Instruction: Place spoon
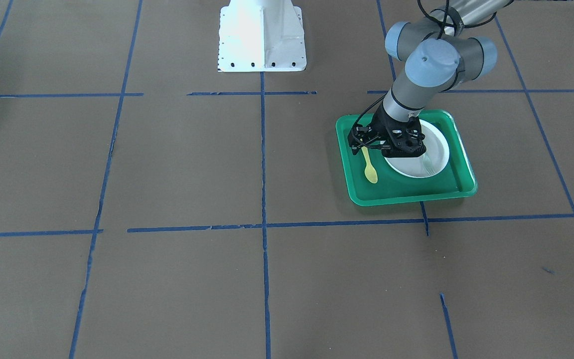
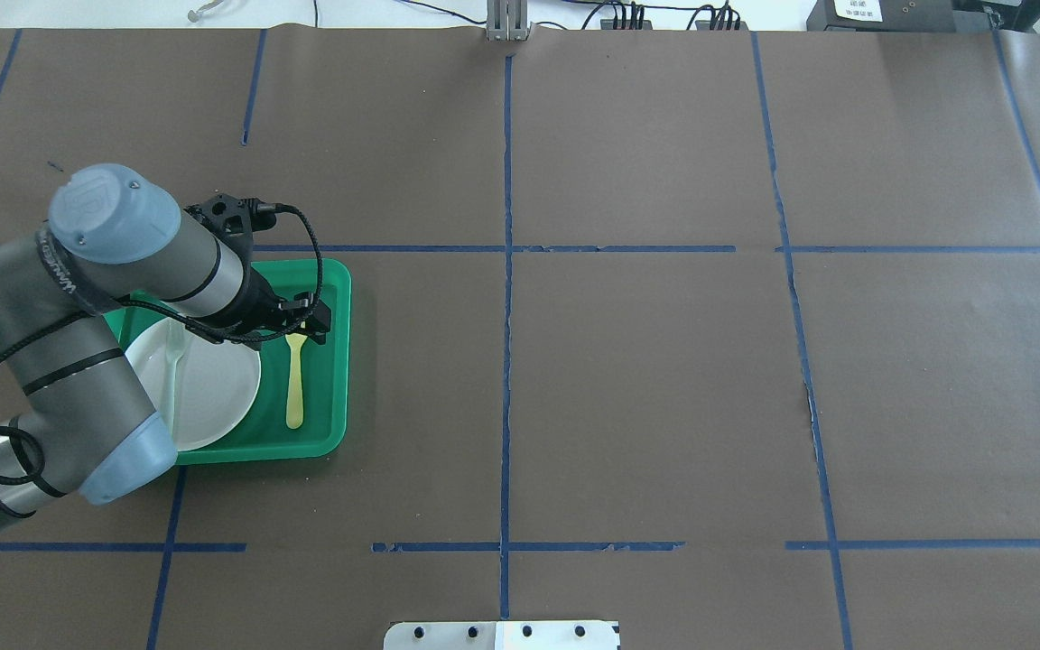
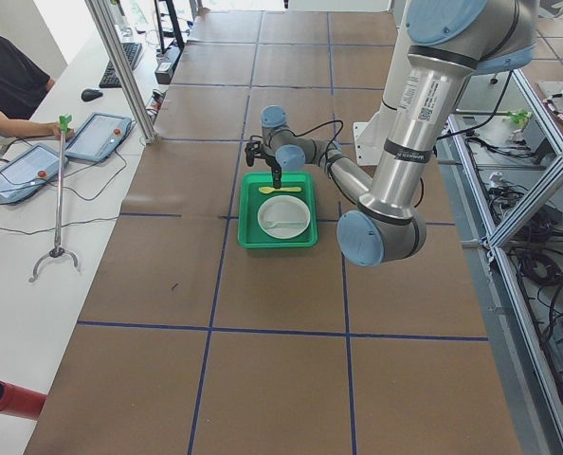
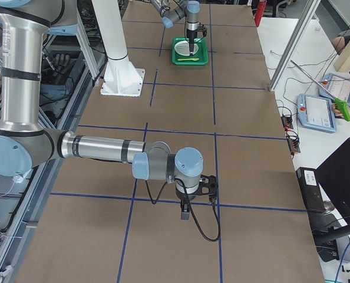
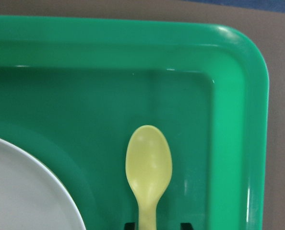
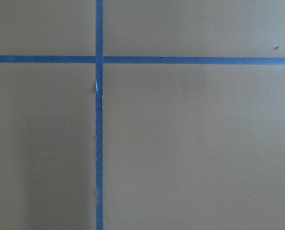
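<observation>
Brown paper covers the tabletop [image 2: 646,379], and blue tape [image 2: 507,361] divides it into large squares. Toward the tabletop's left end, roughly midway between the robot's edge and the far edge, we see a green tray [image 2: 326,397] lying flat. A round white plate [image 2: 213,388] fills the part of the tray nearer the left end, and a pale fork [image 2: 173,370] lies on it.

The yellow spoon [image 2: 294,388] lies flat on the tray floor, in the strip between the plate and the tray wall that faces the middle of the tabletop. It is close beside the plate but apart from it. Its handle runs parallel to that wall, and its bowl points toward the tabletop's far edge, near the tray's far corner.

The left fingers [image 5: 128,226] are spread apart. In the left wrist view we see one dark tip on each side of the spoon's handle, with green showing between each tip and the handle.

The right fingers [image 4: 185,212] hang over bare paper toward the tabletop's right end. Only the side view shows them, and we cannot tell from it whether they are spread or closed.
</observation>
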{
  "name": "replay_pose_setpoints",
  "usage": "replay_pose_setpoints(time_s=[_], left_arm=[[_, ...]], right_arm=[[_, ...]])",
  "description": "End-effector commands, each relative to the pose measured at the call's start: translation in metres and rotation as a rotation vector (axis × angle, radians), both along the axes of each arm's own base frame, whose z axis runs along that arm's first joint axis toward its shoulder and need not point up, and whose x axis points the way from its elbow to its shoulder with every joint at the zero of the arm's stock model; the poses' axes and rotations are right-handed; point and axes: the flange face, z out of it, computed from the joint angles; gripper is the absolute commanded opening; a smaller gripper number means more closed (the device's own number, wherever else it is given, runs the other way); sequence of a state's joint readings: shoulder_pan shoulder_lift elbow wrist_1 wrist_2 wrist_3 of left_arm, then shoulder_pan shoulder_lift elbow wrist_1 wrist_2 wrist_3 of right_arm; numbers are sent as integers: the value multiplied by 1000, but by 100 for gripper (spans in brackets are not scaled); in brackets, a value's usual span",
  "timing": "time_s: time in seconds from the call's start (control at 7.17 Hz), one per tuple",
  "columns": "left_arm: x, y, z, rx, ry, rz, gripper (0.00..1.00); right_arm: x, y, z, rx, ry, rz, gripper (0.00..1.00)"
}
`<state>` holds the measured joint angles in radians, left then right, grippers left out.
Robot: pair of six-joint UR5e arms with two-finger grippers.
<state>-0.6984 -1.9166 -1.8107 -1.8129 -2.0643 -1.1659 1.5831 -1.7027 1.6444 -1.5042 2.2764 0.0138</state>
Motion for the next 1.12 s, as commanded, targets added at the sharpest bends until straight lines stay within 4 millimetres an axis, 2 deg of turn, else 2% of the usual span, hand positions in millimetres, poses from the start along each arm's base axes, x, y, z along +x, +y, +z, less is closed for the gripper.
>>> replay_pose_setpoints(time_s=[0.0,0.14,0.28,0.42,0.56,0.7,0.84,0.98], left_arm=[[-78,-24,-34,111,-48,-5,100],[-115,-23,-47,191,-64,11,100],[-150,-34,-22,241,-109,26,100],[-156,-32,3,328,-154,129,100],[-211,-44,37,375,-212,142,100],[-273,-51,88,397,-252,194,100],[-334,-63,130,330,-221,168,100],[-395,-46,194,240,-248,123,100]], right_arm=[[0,0,0,-1,0,0,100],[0,0,0,-1,0,0,100],[0,0,0,-1,0,0,100],[0,0,0,-1,0,0,100],[0,0,0,0,0,-1,100],[0,0,0,-1,0,0,100],[0,0,0,1,0,0,100],[0,0,0,-1,0,0,100]])
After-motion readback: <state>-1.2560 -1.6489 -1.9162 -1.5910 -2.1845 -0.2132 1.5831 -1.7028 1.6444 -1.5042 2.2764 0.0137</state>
